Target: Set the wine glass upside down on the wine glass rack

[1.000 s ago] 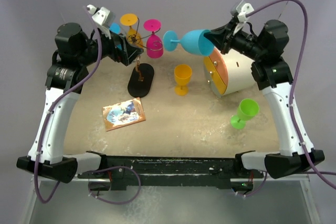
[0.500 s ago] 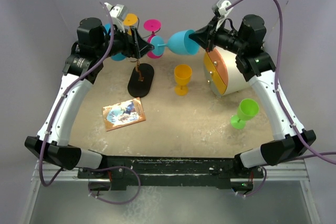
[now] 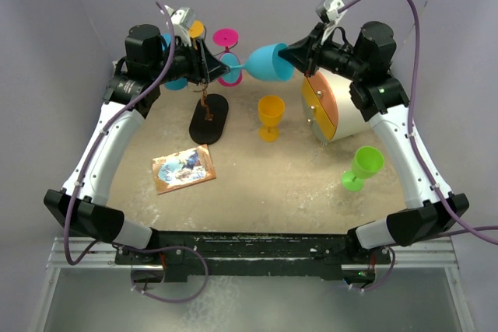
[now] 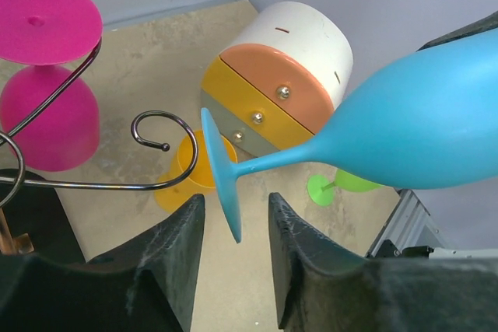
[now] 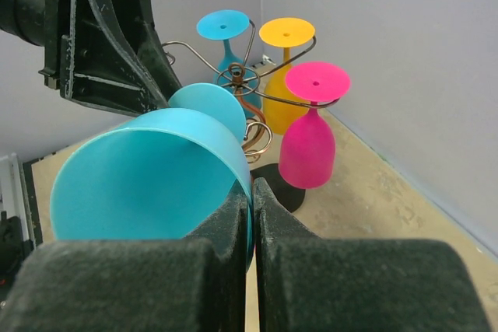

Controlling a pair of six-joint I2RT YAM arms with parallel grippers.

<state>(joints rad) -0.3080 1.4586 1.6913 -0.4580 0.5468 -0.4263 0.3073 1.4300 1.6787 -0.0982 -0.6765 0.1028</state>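
The left gripper (image 4: 236, 201) stands part open at the far left. Its fingers straddle the foot of the blue wine glass (image 3: 272, 61) without visibly touching it. Just beside it, the wine glass rack (image 3: 208, 118) already carries three upturned glasses, the pink glass (image 5: 311, 126) among them. A curled arm (image 4: 159, 126) near the foot looks free. Farther right, the right gripper (image 5: 250, 192) pinches the bowl's rim, holding the glass sideways in the air. The handover looks half made; gripping the foot, upending and hanging are yet to do.
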